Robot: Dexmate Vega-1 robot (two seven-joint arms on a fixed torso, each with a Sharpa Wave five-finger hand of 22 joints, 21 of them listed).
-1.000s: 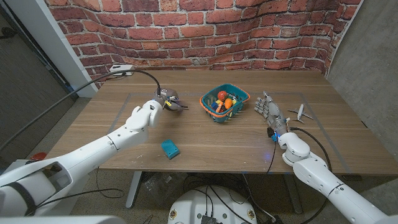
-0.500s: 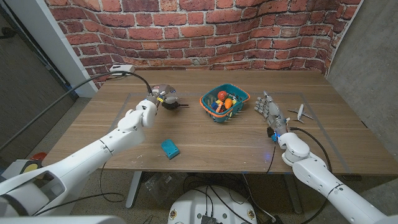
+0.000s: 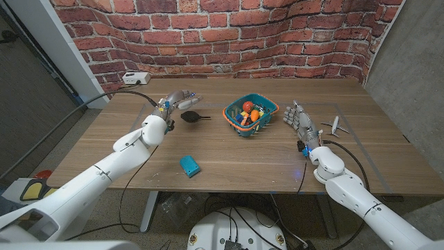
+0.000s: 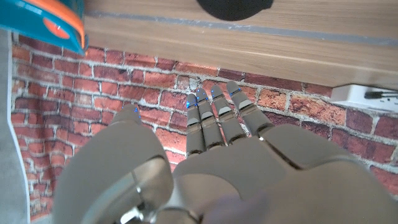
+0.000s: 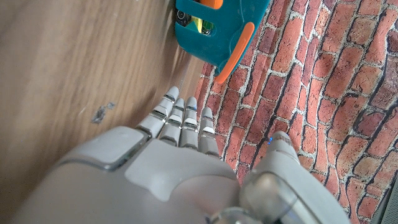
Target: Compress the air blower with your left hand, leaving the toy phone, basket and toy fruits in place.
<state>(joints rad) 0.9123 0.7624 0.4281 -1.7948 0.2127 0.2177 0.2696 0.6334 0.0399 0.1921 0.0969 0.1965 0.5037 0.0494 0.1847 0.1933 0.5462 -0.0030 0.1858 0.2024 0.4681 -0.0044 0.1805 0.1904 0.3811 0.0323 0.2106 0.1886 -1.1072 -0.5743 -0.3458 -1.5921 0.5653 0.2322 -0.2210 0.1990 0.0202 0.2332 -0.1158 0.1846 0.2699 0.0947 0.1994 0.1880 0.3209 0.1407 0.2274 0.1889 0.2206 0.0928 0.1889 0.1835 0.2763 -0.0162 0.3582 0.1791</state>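
The black air blower [image 3: 190,117] lies on the wooden table [image 3: 229,156], its nozzle pointing toward the basket. My left hand [image 3: 173,101] hovers just behind and to the left of it, fingers straight and apart, holding nothing. In the left wrist view the left hand [image 4: 214,140] reaches out with the blower [image 4: 236,7] beyond its fingertips. The teal basket [image 3: 267,109] of toy fruits [image 3: 248,111] stands mid-table. The blue toy phone [image 3: 189,165] lies nearer the front. My right hand [image 3: 300,123] stands upright and open, right of the basket.
A white power box [image 3: 135,78] with a black cable sits at the table's far left edge. A small toy plane [image 3: 335,126] lies right of my right hand. The basket's corner [image 4: 43,22] and the basket [image 5: 217,25] show in the wrist views.
My left hand has let go of the air blower, opened its fingers and risen straight up. The blower now lies on the table. The right hand has not moved.
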